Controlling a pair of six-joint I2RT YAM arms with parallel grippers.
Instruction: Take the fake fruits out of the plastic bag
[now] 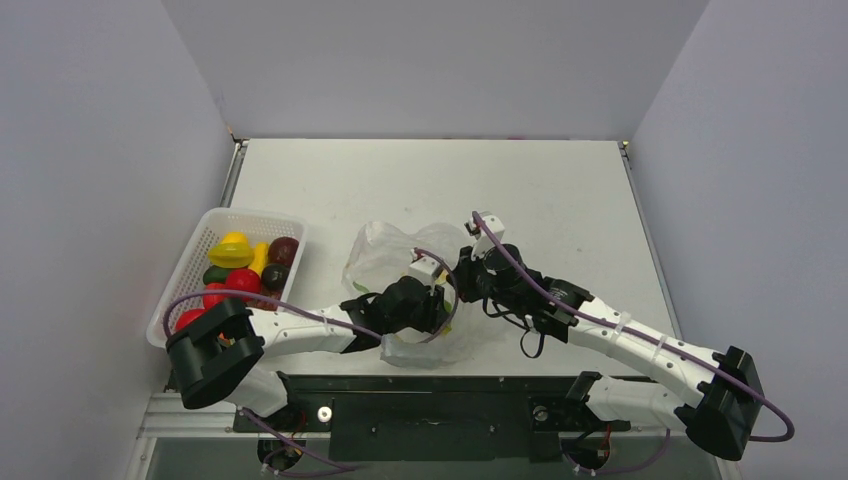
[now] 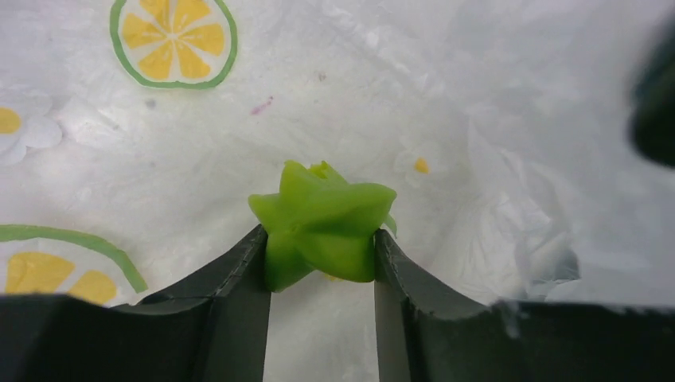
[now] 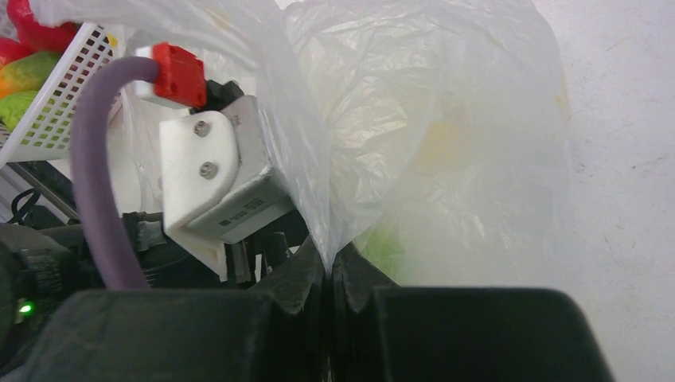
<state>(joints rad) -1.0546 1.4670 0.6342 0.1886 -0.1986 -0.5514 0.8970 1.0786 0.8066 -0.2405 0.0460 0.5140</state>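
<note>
**Top external view.** The plastic bag (image 1: 385, 250) lay crumpled on the table (image 1: 430, 180) near its front edge, between the two arms. The left arm (image 1: 300, 325) extended rightward into the near side of the bag. The right arm (image 1: 620, 335) extended leftward to the bag's right margin. A white lattice basket (image 1: 190, 270) stood at the table's left edge, apart from the bag. It held fake fruits (image 1: 245, 265) in yellow, red, green and dark maroon.

**Left wrist view.** The left gripper (image 2: 320, 255) was clenched on a green star-shaped fruit (image 2: 322, 219), and its two fingers (image 2: 239, 267) pressed against opposite flanks of the fruit. The fruit sat inside the bag, with translucent film behind it on all sides. A lime-slice print (image 2: 173, 40) lay on the film at upper left. A dark blurred shape at the right edge could not be identified.

**Right wrist view.** The right gripper (image 3: 328, 274) was pinched tight on a fold of the bag's film, which rose upward from the fingertips. To the left of this fold stood the left arm's white camera mount (image 3: 207, 175), with a purple cable (image 3: 91, 183) and a red connector (image 3: 179, 76). A faint green patch (image 3: 386, 239) showed through the film just right of the fingertips, and what it was could not be told. A corner of the basket, with fruits in it, appeared at upper left.
</note>
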